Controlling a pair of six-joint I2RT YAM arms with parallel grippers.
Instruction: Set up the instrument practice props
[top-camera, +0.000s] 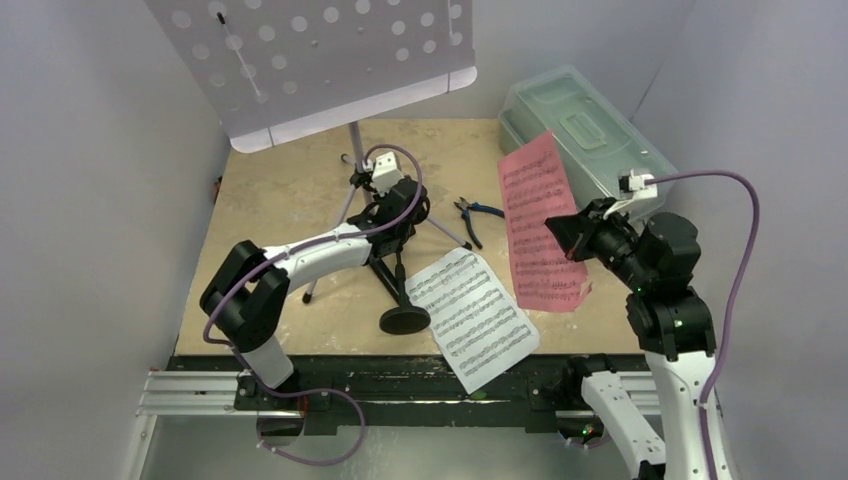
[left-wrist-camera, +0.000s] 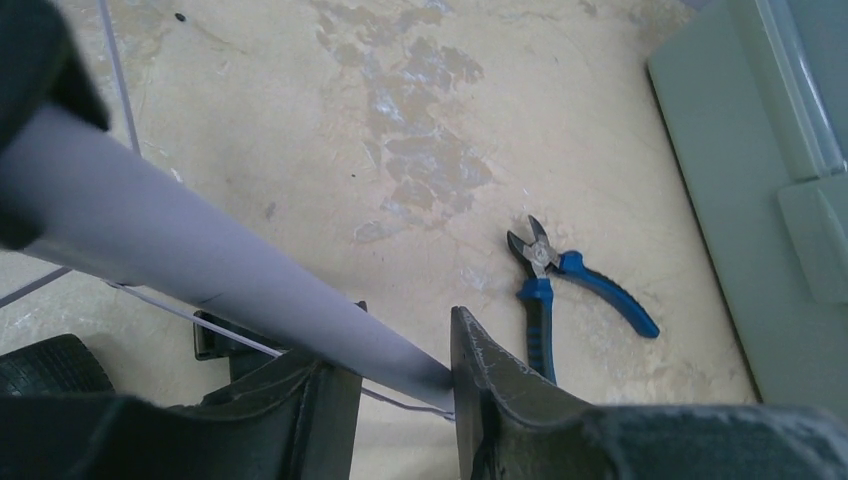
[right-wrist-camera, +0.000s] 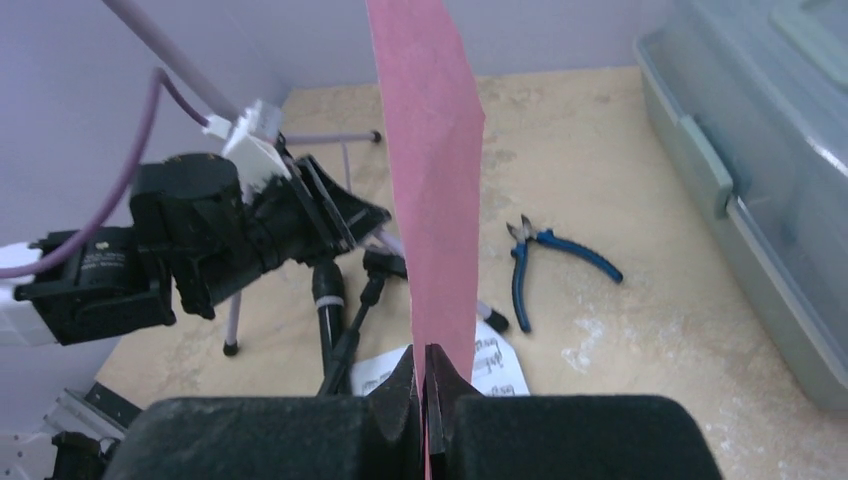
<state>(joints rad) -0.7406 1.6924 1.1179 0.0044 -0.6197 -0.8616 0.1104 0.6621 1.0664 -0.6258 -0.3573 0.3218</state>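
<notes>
The right hand (right-wrist-camera: 425, 368) pinches a pink music sheet (right-wrist-camera: 430, 180); the left hand (left-wrist-camera: 395, 348) is letting go of the lavender stand pole (left-wrist-camera: 200, 265).

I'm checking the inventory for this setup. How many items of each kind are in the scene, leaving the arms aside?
Music sheets: 2, the pink sheet and the white sheet
Stands: 2, the music stand and the mic stand
microphone: 1
pliers: 1
lidded box: 1
Total: 7
</notes>
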